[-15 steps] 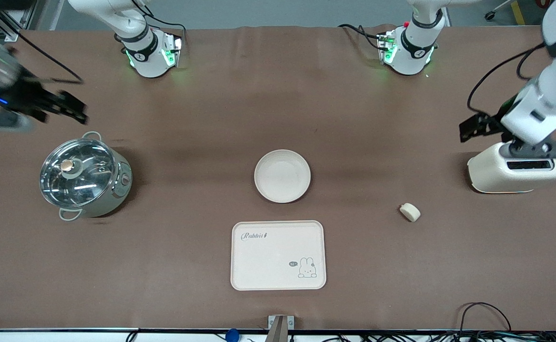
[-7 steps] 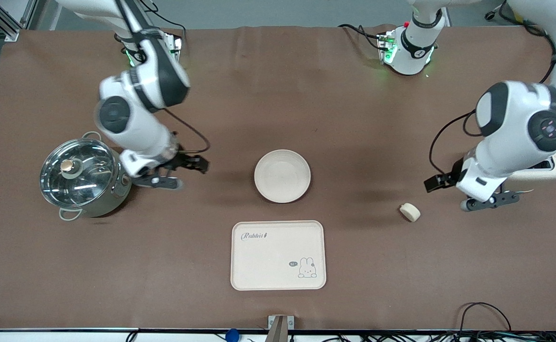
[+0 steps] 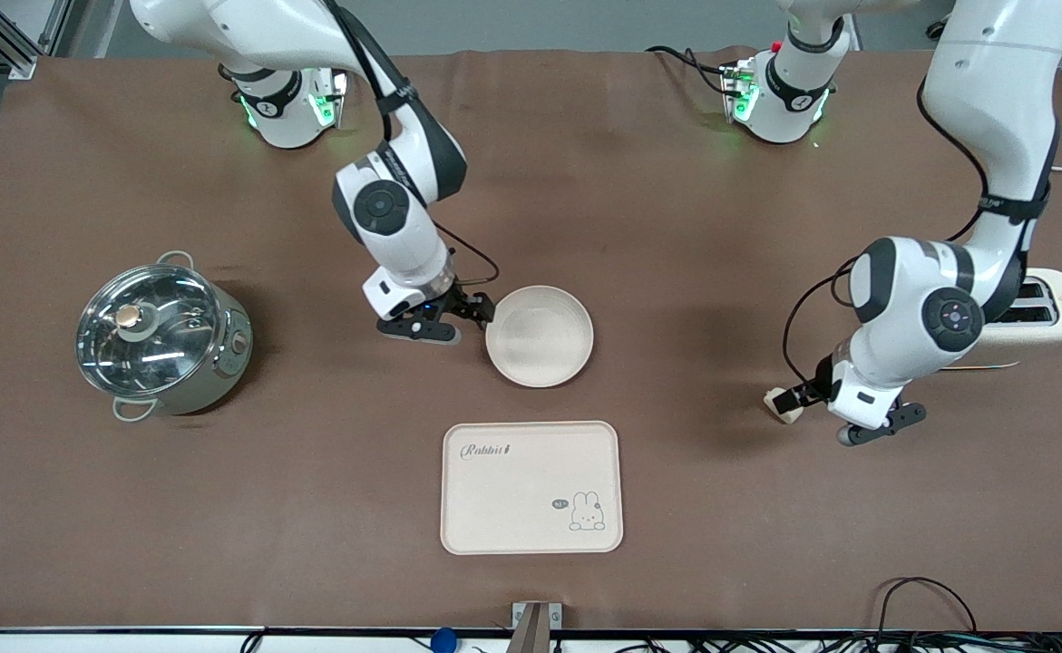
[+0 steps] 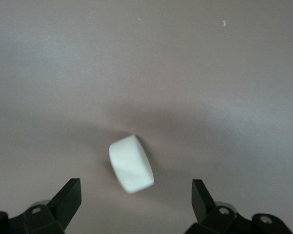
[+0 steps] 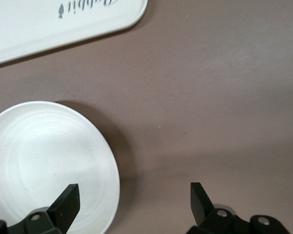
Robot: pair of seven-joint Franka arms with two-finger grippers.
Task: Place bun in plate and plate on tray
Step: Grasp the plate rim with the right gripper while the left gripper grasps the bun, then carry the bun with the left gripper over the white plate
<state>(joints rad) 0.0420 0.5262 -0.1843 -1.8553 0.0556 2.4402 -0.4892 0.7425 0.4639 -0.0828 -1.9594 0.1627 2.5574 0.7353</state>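
Note:
The bun (image 3: 778,404) lies on the brown table toward the left arm's end, partly covered by the left arm. My left gripper (image 3: 807,393) is low over it and open. In the left wrist view the bun (image 4: 131,163) lies just ahead of the open left gripper (image 4: 135,199), untouched. The plate (image 3: 540,336) sits mid-table, empty. My right gripper (image 3: 481,310) is open at its rim on the right arm's side. In the right wrist view the right gripper (image 5: 134,202) straddles the plate (image 5: 44,165) rim. The tray (image 3: 531,487) lies nearer the camera than the plate and shows in that view too (image 5: 49,24).
A steel pot with a glass lid (image 3: 161,336) stands toward the right arm's end. A cream toaster (image 3: 1050,313) stands toward the left arm's end, partly covered by the left arm. Cables (image 3: 925,599) lie at the table's near edge.
Both arms swung in from the table's ends. The right gripper reached the plate's rim and the left gripper came down at the bun. Bun, plate and tray have not moved.

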